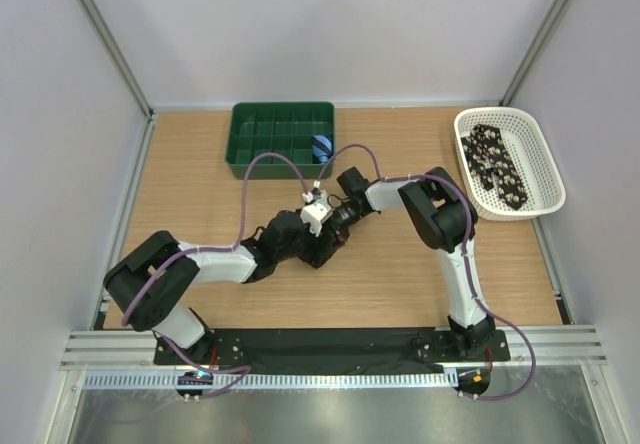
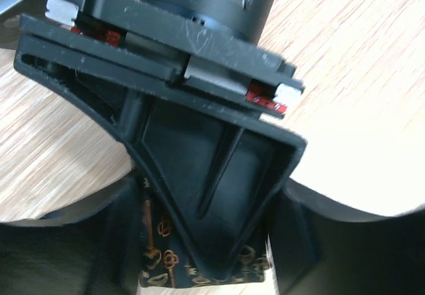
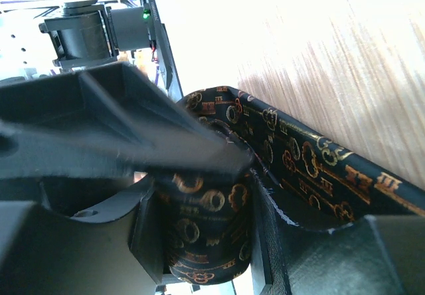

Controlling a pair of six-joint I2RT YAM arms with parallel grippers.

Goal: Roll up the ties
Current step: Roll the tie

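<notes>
A dark tie with a gold-orange key pattern point(image 3: 207, 225) is wound into a roll between my right gripper's point(image 3: 206, 242) fingers point(image 3: 147, 238). Its loose tail point(image 3: 312, 165) runs off to the right over the wood. My left gripper point(image 2: 206, 268) closes around the same tie point(image 2: 159, 258) from the opposite side. One right finger point(image 2: 219, 195) reaches down between the left fingers. In the top view both grippers, left point(image 1: 320, 249) and right point(image 1: 336, 226), meet at mid-table and hide the tie. A black tie with pale spots point(image 1: 497, 164) lies in the white basket point(image 1: 545, 169).
A green compartment tray point(image 1: 262, 144) stands at the back centre with a small blue striped roll point(image 1: 322, 147) in one cell. The white basket is at the back right. Purple cables loop over both arms.
</notes>
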